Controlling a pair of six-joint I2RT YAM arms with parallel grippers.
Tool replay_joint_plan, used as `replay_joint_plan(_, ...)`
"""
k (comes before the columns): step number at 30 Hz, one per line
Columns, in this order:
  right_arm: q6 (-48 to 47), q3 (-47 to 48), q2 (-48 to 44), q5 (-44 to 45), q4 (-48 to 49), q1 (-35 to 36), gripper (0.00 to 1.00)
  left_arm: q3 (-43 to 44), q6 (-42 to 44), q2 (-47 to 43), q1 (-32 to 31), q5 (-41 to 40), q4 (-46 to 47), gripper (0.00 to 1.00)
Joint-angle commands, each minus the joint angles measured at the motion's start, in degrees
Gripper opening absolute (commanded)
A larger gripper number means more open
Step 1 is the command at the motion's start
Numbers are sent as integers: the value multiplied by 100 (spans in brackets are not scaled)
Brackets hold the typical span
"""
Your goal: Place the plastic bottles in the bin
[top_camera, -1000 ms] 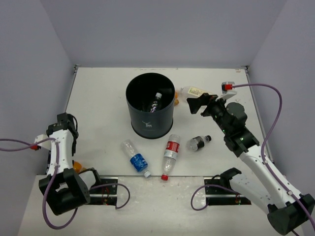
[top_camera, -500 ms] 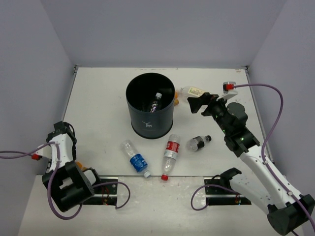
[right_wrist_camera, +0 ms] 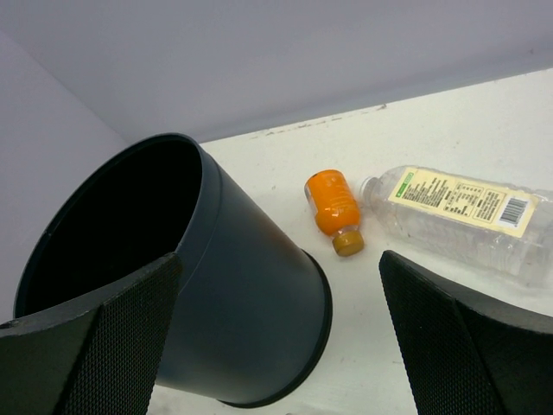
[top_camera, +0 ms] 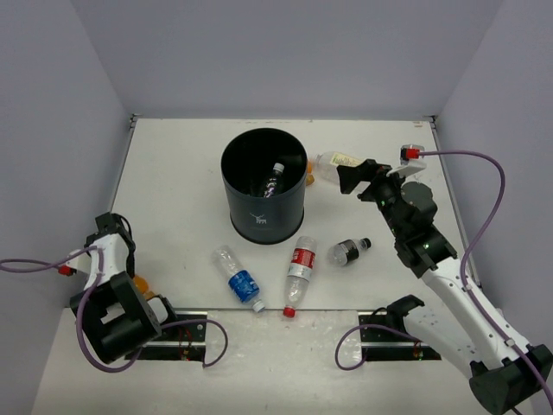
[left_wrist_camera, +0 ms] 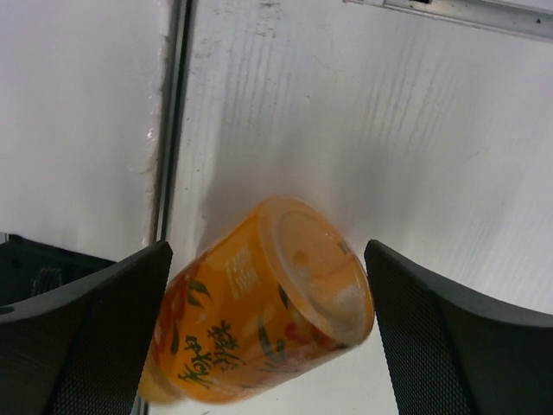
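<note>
We log one bottle (top_camera: 273, 180) in the bin (top_camera: 263, 186); the rest lie on the worktop (top_camera: 173, 190). Left end effector (left_wrist_camera: 272, 316) wide astride the orange bottle (left_wrist_camera: 251, 320); right end effector (right_wrist_camera: 276, 341) wide, empty.

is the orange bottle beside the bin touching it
Apart. The right wrist view shows bare table between the orange bottle and the bin.

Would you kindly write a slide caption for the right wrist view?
Open right gripper faces the bin, an orange bottle and a clear bottle lying beside it.
</note>
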Motion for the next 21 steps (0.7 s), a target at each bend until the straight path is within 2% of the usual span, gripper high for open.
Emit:
replay_joint_plan(1,45,-98,-269,486,205,-34,99,-215,490,124,62,312,811,89)
replay_joint_plan(5,48,-137,-349,580,205,-43,99,-302,570,245,62,376,942,68)
replay_joint_plan(10,75,-139,-332,574,205,-53,99,-332,652,41,62,301,963,58)
replay_joint_plan(13,84,-139,-324,573,205,-52,99,-389,748,-161,62,373,1030,44)
replay_joint_plan(14,84,-139,-324,576,203,-52,99,-391,765,-220,60,392,1047,42)
replay_joint_plan(19,84,-147,-305,609,205,-52,99,-424,1003,-546,-5,605,1215,0)
replay_joint_plan(21,90,-153,-309,611,205,-52,99,-403,1046,-662,-74,574,1227,0)
